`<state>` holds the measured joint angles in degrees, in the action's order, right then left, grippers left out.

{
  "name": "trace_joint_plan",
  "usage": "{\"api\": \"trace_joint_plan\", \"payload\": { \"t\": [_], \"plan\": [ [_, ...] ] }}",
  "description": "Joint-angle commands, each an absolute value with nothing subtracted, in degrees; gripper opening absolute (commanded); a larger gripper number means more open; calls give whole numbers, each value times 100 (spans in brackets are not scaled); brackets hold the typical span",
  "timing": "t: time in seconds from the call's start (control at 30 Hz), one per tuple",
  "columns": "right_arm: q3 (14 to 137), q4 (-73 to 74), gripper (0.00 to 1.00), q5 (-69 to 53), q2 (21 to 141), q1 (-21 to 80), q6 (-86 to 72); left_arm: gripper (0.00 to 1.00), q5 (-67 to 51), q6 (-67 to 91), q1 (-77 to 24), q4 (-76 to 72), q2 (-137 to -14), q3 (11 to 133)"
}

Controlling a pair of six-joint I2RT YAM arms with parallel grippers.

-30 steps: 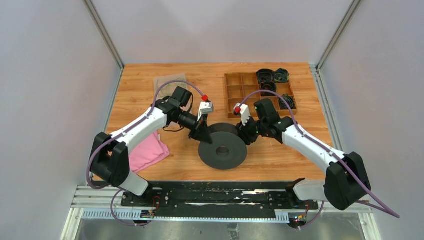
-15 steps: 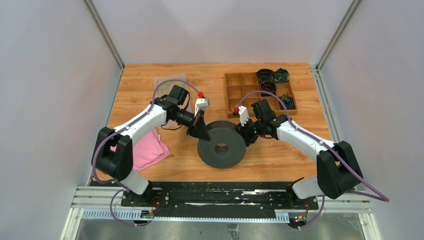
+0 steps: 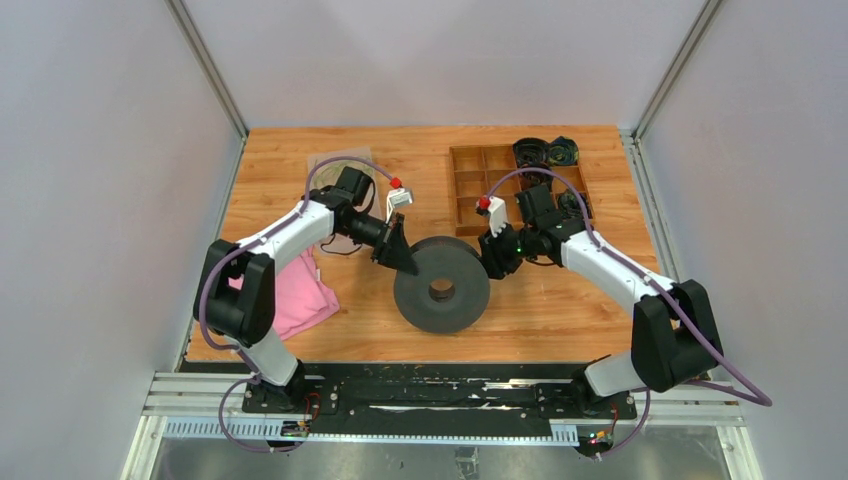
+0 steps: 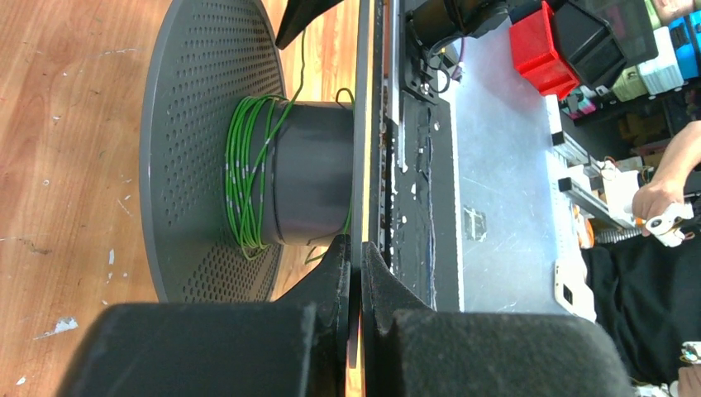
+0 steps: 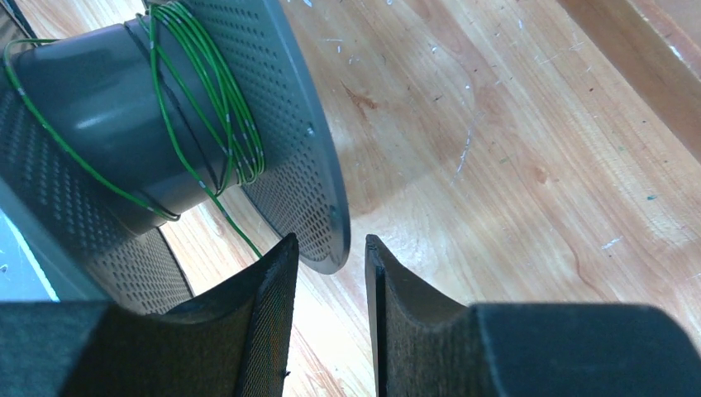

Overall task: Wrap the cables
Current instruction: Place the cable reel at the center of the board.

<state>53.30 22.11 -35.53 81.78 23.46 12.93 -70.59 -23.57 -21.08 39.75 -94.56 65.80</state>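
The big black spool point(image 3: 442, 285) stands tilted on edge at the middle of the table. Thin green cables point(image 4: 248, 182) are wound in several loose turns round its hub point(image 4: 318, 174), close to the perforated flange point(image 4: 198, 165). My left gripper point(image 3: 405, 262) is shut on the rim of the other flange, which runs edge-on between its fingers point(image 4: 357, 258). On the spool's right side my right gripper point(image 3: 497, 262) is open. The perforated flange's rim point(image 5: 318, 190) sits just between its fingertips point(image 5: 331, 240) with a gap on each side. One green cable point(image 5: 211, 107) strand trails down behind that flange.
A wooden compartment tray point(image 3: 480, 175) at the back right has small black spools point(image 3: 545, 153) in and beside it. A pink cloth point(image 3: 295, 300) lies under the left arm and a clear bag point(image 3: 335, 165) is behind it.
The spool has tipped a little flatter and shifted slightly away from the arm bases. Both grippers moved back with it; the right one stayed at the spool's right rim.
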Motion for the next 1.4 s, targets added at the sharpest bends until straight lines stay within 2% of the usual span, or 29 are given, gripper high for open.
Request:
{"api": "trace_joint_plan", "payload": {
  "t": [0.0,0.63,0.93,1.37],
  "plan": [
    [5515,2506,36,-3697,8262,2243,1460,0,-6697,-2347,-2079,4184,-9620,6658],
    [6076,2984,36,-3857,8347,1708,1596,0,-6638,-2145,-2022,4182,-9808,6745],
    [6288,3021,36,-3904,8131,1327,1527,0,-6779,-1630,-1907,4201,-10328,6973],
    [6189,2883,36,-4008,8035,1294,1481,1,-6215,-918,-1907,4186,-11332,7675]
  ]
}}
